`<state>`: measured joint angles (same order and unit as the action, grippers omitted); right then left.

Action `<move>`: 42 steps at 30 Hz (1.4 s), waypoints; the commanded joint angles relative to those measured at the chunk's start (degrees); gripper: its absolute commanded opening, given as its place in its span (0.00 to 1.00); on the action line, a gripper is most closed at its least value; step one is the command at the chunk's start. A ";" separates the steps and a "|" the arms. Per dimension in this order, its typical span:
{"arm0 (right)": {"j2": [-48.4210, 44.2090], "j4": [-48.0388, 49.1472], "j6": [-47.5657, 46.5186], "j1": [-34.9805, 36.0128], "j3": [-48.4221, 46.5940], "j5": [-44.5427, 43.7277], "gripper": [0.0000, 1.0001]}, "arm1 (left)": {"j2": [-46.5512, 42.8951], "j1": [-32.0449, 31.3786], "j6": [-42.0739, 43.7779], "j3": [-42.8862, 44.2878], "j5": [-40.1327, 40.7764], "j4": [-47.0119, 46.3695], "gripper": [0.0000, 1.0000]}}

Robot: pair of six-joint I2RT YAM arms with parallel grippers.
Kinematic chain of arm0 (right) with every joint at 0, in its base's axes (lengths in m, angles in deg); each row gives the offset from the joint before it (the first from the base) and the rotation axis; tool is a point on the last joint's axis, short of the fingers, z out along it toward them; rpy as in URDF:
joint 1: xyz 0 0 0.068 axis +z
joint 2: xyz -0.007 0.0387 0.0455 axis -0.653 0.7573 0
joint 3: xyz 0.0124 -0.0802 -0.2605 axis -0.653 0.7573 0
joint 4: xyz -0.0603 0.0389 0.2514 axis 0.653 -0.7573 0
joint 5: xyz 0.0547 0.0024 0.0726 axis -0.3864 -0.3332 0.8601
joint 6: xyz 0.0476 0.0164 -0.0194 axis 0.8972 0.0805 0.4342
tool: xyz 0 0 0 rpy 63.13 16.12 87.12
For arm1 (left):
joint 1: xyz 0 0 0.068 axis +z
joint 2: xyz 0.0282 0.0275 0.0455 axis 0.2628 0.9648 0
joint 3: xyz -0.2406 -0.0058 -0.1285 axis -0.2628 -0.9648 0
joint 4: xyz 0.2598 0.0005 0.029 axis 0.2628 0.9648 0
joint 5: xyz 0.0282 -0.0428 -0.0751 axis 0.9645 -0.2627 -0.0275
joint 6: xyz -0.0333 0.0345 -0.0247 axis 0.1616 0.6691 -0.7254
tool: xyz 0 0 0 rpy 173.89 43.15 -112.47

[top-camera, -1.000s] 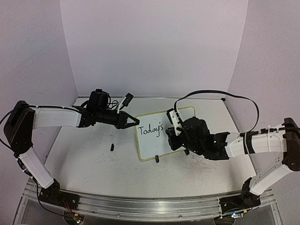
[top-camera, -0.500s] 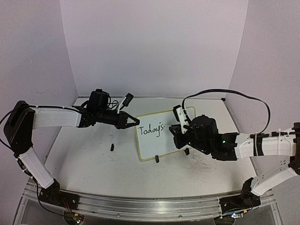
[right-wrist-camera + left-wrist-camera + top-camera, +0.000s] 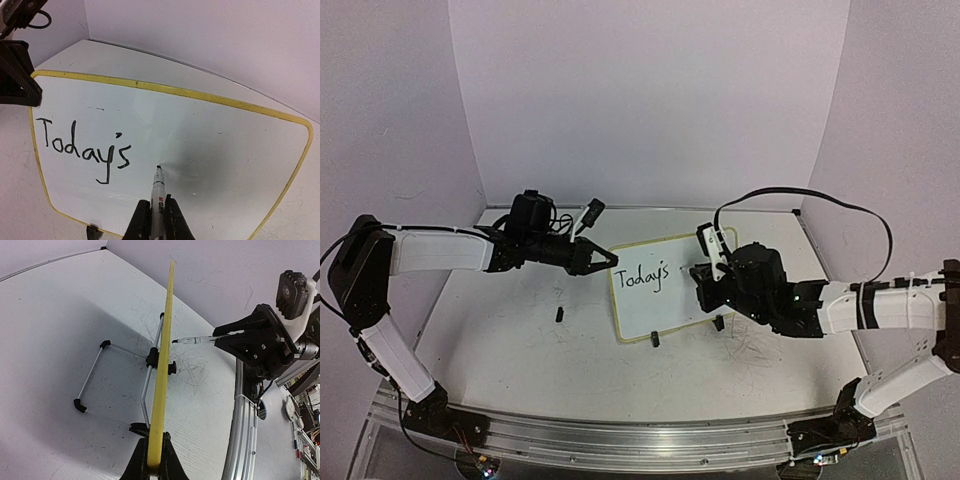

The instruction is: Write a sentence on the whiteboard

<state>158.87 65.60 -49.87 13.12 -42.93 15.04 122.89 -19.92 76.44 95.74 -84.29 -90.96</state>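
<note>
The whiteboard stands tilted on a wire stand mid-table, yellow-rimmed, with black lettering "Today's" on its left half. It fills the right wrist view, where the lettering reads the same. My left gripper is shut on the board's left edge; in the left wrist view the yellow rim sits between its jaws. My right gripper is shut on a white marker, its black tip at the board just right of the "s". In the top view the right gripper covers the board's right half.
A small black cap-like piece lies on the table left of the board. The board's black clip feet and wire stand rest on the scuffed tabletop. The aluminium rail runs along the near edge.
My right arm has moved right along the board, from over the end of "Today's" to the blank space after it. The left arm and the board have stayed put.
</note>
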 commanded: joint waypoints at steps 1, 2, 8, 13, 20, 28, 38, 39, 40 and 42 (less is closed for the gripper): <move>0.86 1.89 0.83 -0.02 -1.49 -0.93 0.00 | -2.64 0.44 1.90 0.55 3.29 -2.07 0.00; 0.89 1.89 0.83 -0.02 -1.49 -1.21 0.00 | -2.64 0.44 1.90 0.55 3.27 -2.09 0.00; 1.37 2.33 0.83 -0.02 -1.83 -1.87 0.00 | -2.61 0.44 1.81 0.59 3.12 -2.07 0.00; 2.25 2.61 0.92 -0.01 -2.45 -2.39 0.00 | -2.65 0.43 1.81 0.59 3.03 -2.07 0.00; 2.62 2.99 0.83 -0.05 -2.72 -2.35 0.00 | -2.62 0.44 1.72 0.59 2.83 -2.08 0.00; 2.54 3.21 0.48 -0.02 -2.31 -0.20 0.00 | -2.70 0.42 1.72 0.60 2.89 -2.07 0.00; 2.22 1.85 1.06 0.07 -1.55 1.14 0.00 | -2.78 0.44 1.72 0.60 2.92 -2.07 0.00; 2.15 1.59 1.12 0.07 -1.47 1.15 0.00 | -2.79 0.44 1.72 0.59 2.94 -2.07 0.00; 2.09 1.36 1.22 0.06 -1.41 1.19 0.00 | -2.79 0.44 1.72 0.59 2.97 -2.07 0.00; 2.01 0.84 1.30 0.10 -1.30 1.27 0.00 | -2.79 0.44 1.77 0.60 2.99 -2.07 0.00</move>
<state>160.81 66.73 -49.55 13.15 -43.26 15.90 122.89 -19.85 76.45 95.74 -84.28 -90.93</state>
